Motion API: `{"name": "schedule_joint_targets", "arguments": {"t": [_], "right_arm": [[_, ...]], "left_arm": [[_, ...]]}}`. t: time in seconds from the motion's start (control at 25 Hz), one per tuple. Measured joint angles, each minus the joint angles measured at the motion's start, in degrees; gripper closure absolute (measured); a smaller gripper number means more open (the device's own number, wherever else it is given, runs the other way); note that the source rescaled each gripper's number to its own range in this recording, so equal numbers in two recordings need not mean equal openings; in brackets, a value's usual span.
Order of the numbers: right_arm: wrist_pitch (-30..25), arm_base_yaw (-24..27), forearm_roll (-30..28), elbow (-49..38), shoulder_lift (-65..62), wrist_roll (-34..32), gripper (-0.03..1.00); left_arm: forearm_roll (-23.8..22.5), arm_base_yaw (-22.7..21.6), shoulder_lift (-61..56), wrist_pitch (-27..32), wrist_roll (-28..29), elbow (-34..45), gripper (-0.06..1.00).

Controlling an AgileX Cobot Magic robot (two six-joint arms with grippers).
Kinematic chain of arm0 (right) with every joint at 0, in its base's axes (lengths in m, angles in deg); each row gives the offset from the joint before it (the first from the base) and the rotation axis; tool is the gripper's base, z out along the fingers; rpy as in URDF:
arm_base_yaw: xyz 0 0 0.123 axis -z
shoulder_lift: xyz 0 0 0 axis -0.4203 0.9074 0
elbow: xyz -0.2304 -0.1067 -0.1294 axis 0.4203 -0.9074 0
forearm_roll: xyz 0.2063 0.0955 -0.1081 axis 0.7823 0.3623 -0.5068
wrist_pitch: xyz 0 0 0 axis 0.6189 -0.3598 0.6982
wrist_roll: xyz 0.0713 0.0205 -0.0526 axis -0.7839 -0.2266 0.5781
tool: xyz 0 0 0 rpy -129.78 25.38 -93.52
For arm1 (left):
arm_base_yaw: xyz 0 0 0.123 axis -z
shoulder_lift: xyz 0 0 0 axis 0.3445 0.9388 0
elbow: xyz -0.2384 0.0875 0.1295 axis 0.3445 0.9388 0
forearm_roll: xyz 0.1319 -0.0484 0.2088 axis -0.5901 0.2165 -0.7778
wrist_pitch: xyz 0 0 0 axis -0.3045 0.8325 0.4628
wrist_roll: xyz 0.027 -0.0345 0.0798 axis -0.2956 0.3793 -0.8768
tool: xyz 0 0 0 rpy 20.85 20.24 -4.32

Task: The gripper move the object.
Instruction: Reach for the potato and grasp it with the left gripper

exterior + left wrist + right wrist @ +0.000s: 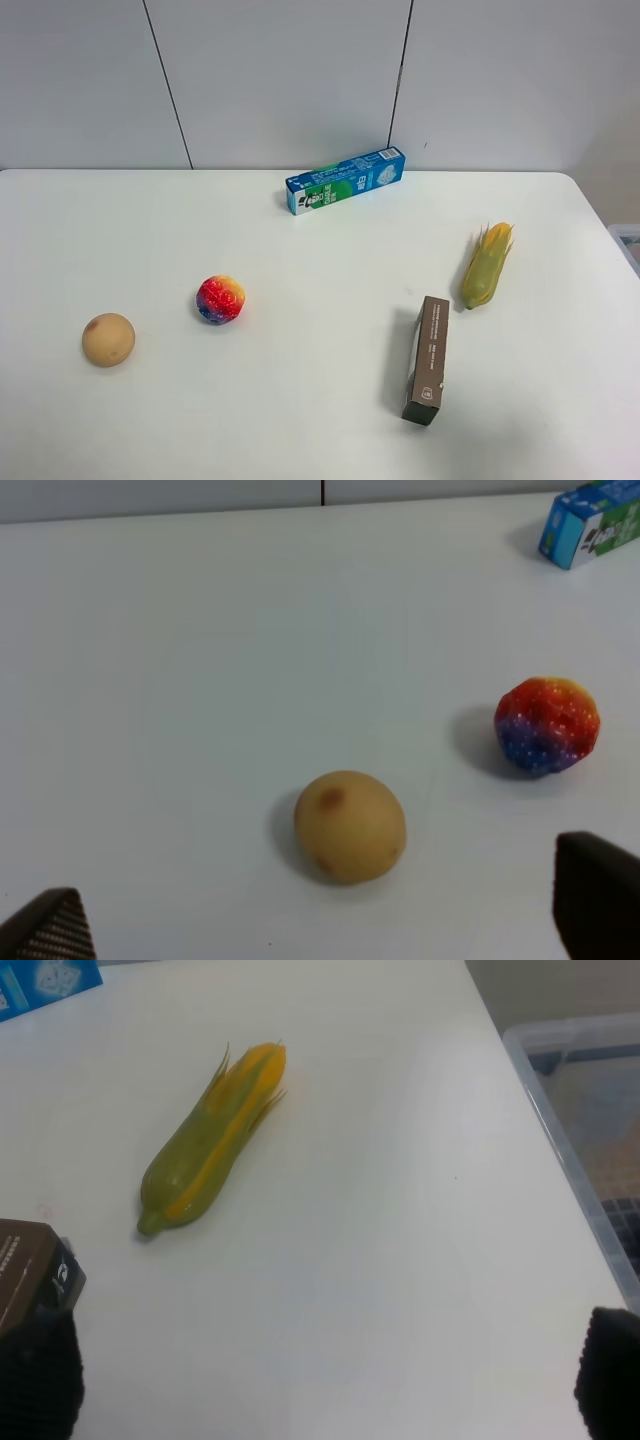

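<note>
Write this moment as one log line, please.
phase: pre-grasp | left fingers: open, empty | tan-orange ball: on table, untouched, ahead of left fingers | right fingers: open, empty, corn cob ahead

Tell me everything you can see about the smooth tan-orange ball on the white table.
The smooth tan-orange ball is round and matte, like a peach, with a reddish-brown blotch on top and a fainter one lower down. It rests on the white table toward its left side; the rainbow-coloured bumpy ball sits apart to its right. The open left gripper is not touching it.
</note>
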Motion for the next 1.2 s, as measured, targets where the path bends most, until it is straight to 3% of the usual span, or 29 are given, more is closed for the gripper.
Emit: {"name": "schedule_joint_targets", "arguments": {"t": [1.2], "right_arm": [[0.00, 0.00, 0.00, 0.00, 0.00, 0.00, -0.03]], "left_arm": [[0.00, 0.00, 0.00, 0.00, 0.00, 0.00, -0.06]]}}
